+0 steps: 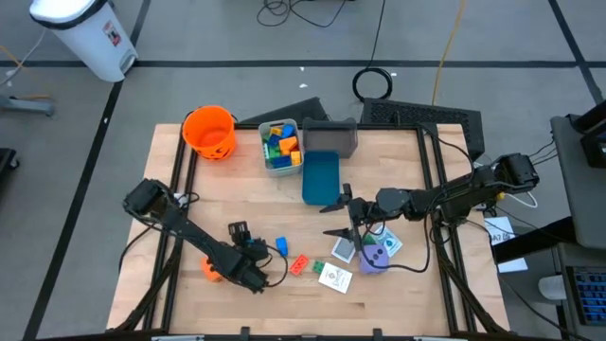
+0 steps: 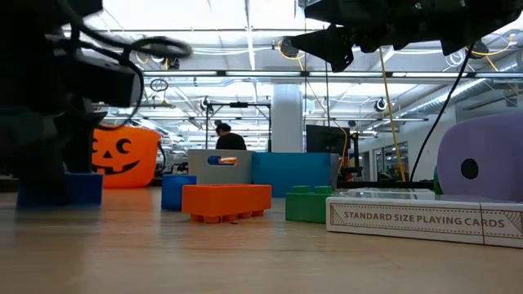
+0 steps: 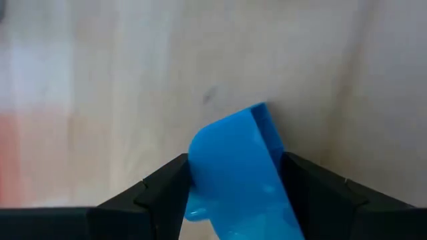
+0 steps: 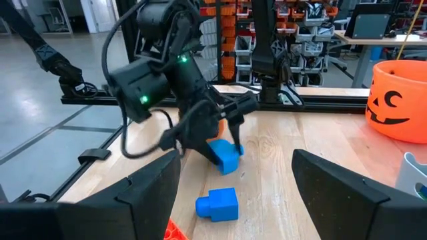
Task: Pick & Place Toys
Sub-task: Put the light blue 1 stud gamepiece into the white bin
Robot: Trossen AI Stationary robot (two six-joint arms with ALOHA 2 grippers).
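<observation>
1. Blue block [image 3: 237, 180] sits tilted between the fingers of the left gripper [image 3: 233, 193], closed on it just above the table [image 1: 398, 294], about midway back, left of centre.
2. Second blue block [image 4: 218, 203] lies on the wood just beside it.
3. Right gripper [image 1: 341, 216] hangs mid-table with fingers spread, holding nothing, over the purple die [image 1: 376, 257] and picture cards [image 1: 335, 277].
</observation>
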